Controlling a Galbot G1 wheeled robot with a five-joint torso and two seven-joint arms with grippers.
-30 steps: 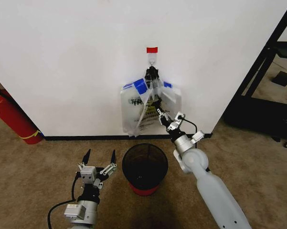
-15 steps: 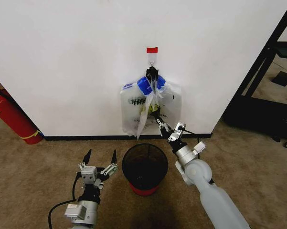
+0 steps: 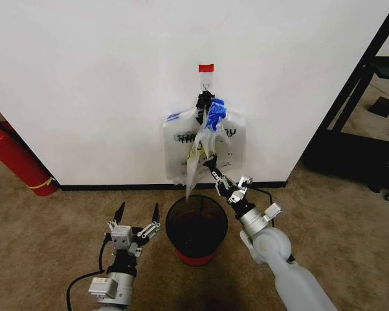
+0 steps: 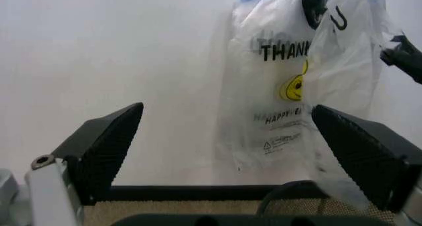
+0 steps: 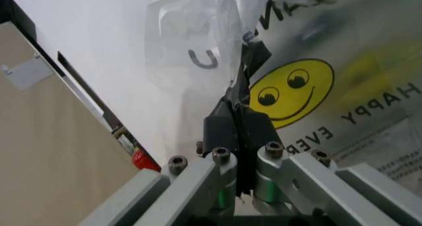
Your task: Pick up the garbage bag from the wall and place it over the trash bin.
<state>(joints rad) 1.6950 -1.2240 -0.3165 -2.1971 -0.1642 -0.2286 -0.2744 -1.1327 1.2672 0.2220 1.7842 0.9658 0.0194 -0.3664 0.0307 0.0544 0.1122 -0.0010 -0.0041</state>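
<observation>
The garbage bag [image 3: 206,144] hangs against the wall [image 3: 103,78], a thin see-through sheet pulled out in front of the flat bundle of bags [image 3: 178,150] that is gathered by a black tie [image 3: 202,100] under the metal hook [image 3: 206,82]. Its blue-streaked top is bunched near the tie, and its lower tail trails down to a point just above the rim of the trash bin [image 3: 196,228]. The right tool [image 3: 213,170] is raised at the bag's lower part, its two black fingers pressed together with the thin plastic pinched between them; the right wrist view shows the fingers [image 5: 228,127] closed flat on the film, with the yellow smiley print [image 5: 291,86] of a bag behind them. A red tape patch [image 3: 206,67] sits above the hook. The bin stands on the carpet [image 3: 45,240] just before the black skirting strip [image 3: 110,187]. The left tool [image 3: 136,212] waits low beside the bin, its fingers spread wide and holding nothing. A red fire extinguisher [image 3: 16,159] leans at the wall well off to the left.
</observation>
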